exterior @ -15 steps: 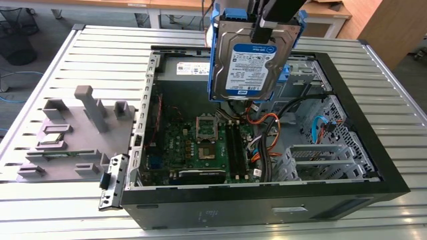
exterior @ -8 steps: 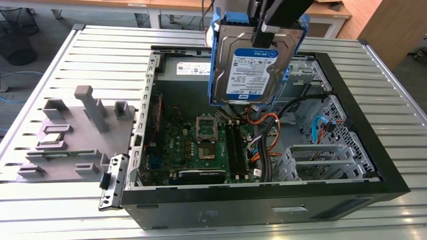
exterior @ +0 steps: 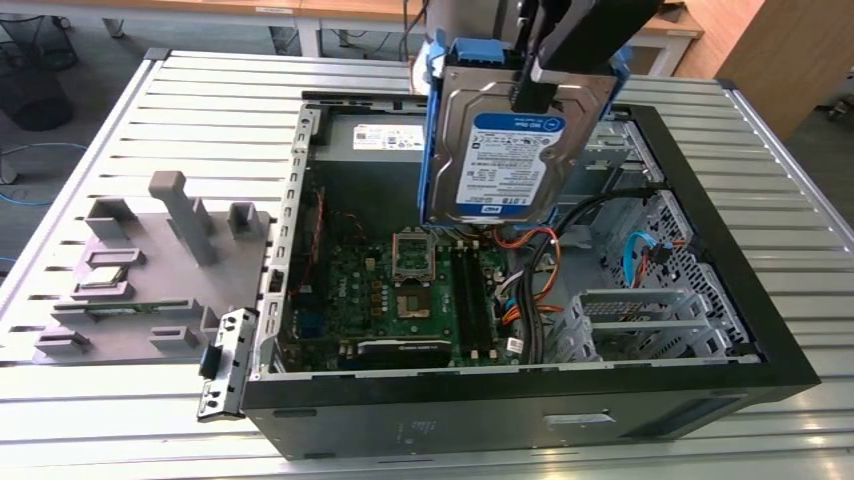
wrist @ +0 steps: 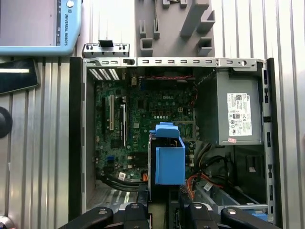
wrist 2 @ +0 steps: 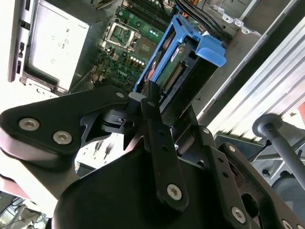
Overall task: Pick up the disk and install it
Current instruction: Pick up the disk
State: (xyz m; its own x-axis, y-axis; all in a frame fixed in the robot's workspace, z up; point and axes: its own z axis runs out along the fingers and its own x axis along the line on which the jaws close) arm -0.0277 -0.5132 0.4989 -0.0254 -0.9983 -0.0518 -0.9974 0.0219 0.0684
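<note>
Black gripper [wrist 2: 155, 95] clamps the disk [exterior: 505, 165] by its top edge, hanging upright above the open computer case [exterior: 763, 300], clear of its walls and cables [exterior: 531, 295].

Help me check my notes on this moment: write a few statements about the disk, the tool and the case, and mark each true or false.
1. The tool is shut on the disk, holding it in the air above the case. True.
2. A grey fixture plate lies beside the case, on the exterior view's left. True.
3. The disk lies flat on the grey fixture plate. False: it hangs roughly upright from the tool, over the case.
4. The case is closed. False: its side is open and the motherboard shows.
5. The grey power supply has been taken out. False: it sits in a corner of the case.
</note>
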